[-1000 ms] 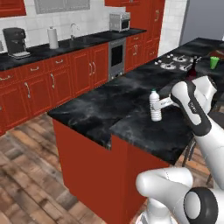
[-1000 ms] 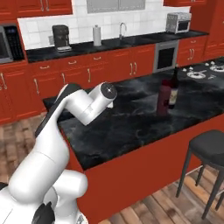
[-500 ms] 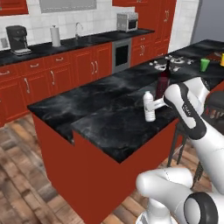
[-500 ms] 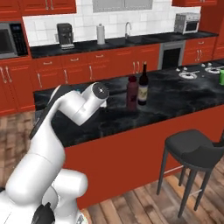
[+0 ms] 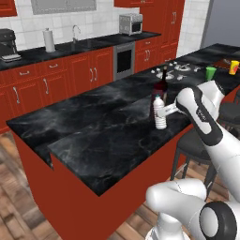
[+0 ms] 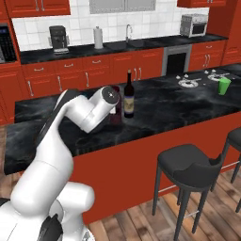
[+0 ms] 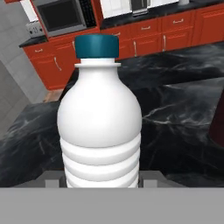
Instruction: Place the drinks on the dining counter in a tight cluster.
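Step in hand: carrying the water bottle (image 5: 160, 112) to the group. The gripper (image 5: 169, 110) is clamped on it above the dining counter (image 5: 108, 145), near the wine bottle (image 6: 128, 95). Next: lower it beside them, release

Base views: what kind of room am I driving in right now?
A home-style kitchen, rendered: red cabinets along the back wall, a built-in oven, a coffee machine, and a black-marble dining counter fronted by dark stools.

Two base views flank the dining counter (image 5: 108, 154); hand view sits close to the water bottle (image 7: 99, 127).
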### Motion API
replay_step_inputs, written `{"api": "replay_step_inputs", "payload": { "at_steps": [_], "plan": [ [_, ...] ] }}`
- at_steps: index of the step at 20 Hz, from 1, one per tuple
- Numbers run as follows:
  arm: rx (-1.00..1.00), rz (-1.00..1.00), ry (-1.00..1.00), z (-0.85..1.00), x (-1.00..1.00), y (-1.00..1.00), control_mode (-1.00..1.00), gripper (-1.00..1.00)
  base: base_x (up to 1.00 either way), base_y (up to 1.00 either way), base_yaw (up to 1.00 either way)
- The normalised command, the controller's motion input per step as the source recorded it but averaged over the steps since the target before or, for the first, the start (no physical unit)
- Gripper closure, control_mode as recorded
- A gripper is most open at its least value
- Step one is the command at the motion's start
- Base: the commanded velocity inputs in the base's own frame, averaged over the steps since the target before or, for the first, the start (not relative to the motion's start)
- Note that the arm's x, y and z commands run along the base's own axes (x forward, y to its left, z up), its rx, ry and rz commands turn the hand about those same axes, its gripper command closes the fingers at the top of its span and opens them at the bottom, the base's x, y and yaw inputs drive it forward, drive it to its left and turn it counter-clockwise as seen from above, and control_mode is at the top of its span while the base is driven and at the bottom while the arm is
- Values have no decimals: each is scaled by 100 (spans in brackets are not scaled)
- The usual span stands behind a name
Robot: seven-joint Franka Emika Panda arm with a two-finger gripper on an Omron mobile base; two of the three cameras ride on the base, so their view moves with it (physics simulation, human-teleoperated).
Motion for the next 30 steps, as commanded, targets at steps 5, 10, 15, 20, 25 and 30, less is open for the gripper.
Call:
{"api": "replay_step_inputs", "payload": {
  "at_steps": [5, 10, 15, 20, 25, 30],
  "plan": [
    [0, 0, 0, 0, 0, 0, 100, 100, 0, 0, 0],
    [0, 0, 0, 0, 12, 14, -100, 100, 0, 0, 0],
    [-2, -1, 2, 1, 64, 58, -100, 100, 0, 0, 0],
    [1, 0, -25, -20, 14, 5, -100, 100, 0, 0, 0],
    [19, 0, -42, -18, 0, -3, -100, 100, 0, 0, 0],
    [1, -5, -11, -3, 15, 0, -100, 100, 0, 0, 0]
  ]
}}
